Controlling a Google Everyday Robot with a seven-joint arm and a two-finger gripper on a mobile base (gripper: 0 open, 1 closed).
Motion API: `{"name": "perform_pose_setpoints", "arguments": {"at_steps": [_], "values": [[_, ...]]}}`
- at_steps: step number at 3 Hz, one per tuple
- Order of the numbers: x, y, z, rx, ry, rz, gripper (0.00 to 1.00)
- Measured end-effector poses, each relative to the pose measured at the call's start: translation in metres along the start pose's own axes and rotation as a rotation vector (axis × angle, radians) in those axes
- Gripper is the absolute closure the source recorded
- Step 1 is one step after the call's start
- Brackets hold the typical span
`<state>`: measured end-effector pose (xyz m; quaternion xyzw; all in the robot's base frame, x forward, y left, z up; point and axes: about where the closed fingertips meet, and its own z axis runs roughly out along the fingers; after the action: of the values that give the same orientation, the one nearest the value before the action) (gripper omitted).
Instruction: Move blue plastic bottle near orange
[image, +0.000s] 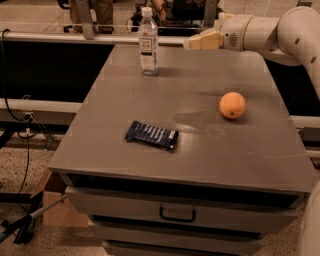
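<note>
The blue plastic bottle (148, 41) is a tall clear bottle with a white cap and white label. It stands upright near the far edge of the grey table (200, 150). The orange (232, 105) lies on the right half of the table, well apart from the bottle. My gripper (192, 43) is above the far edge of the table, to the right of the bottle at about its label height. It holds nothing and does not touch the bottle.
A flat dark blue snack wrapper (151, 135) lies in the middle of the table towards the front. The table has a drawer with a handle (176, 215) below its front edge. A cardboard box (57, 206) and cables are on the floor at left.
</note>
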<state>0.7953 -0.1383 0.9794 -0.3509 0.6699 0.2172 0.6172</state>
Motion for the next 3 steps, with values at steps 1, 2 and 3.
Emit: {"name": "perform_pose_setpoints", "arguments": {"at_steps": [1, 2, 3], "values": [[0.002, 0.001, 0.047, -0.049, -0.034, 0.015, 0.00], [-0.011, 0.021, 0.094, -0.153, -0.070, 0.022, 0.00], [-0.022, 0.037, 0.111, -0.216, -0.063, 0.020, 0.00]]}}
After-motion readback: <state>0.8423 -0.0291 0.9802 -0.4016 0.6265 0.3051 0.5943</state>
